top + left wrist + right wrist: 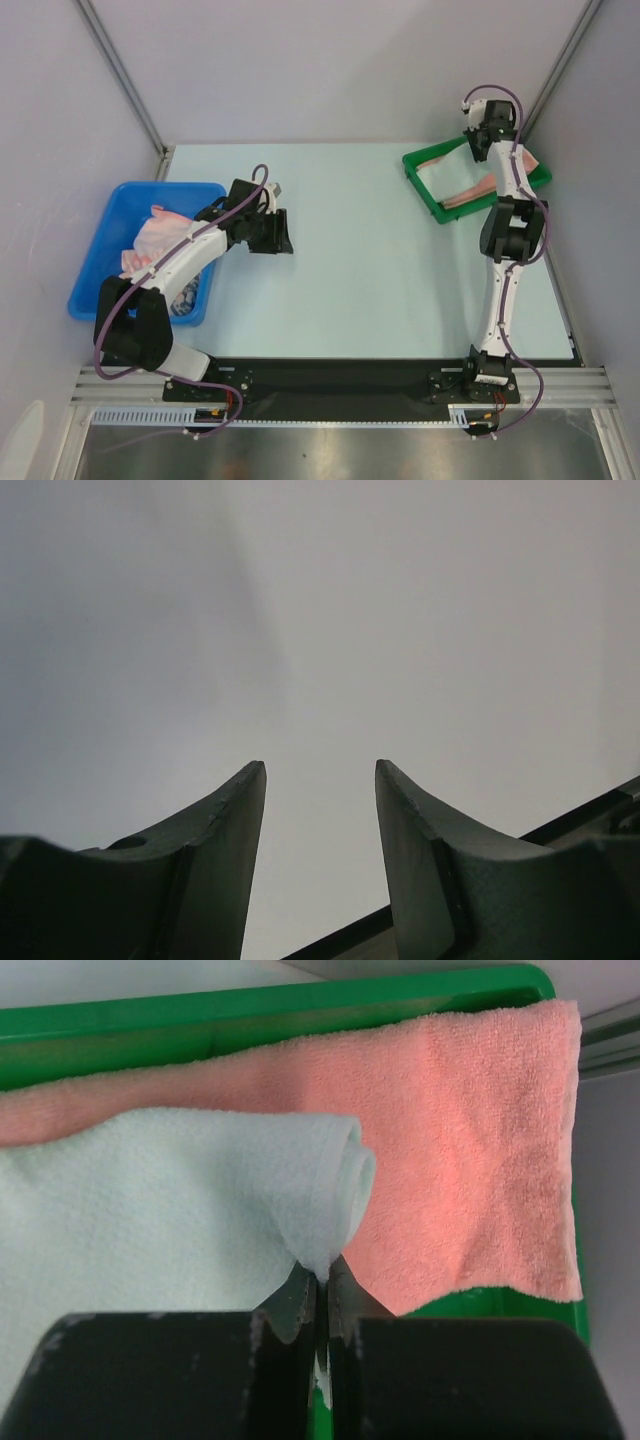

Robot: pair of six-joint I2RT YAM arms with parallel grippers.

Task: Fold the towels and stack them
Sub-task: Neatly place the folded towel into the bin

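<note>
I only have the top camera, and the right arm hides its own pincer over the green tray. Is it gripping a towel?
Observer: Yes. The right pincer is shut on the edge of the white towel.
Operator: What is that towel lying on?
Observer: It lies on the pink towel inside the green tray, and its pinched edge is curled over.
Operator: And the left pincer, open or shut?
Observer: The left pincer is open and holds nothing.
</note>
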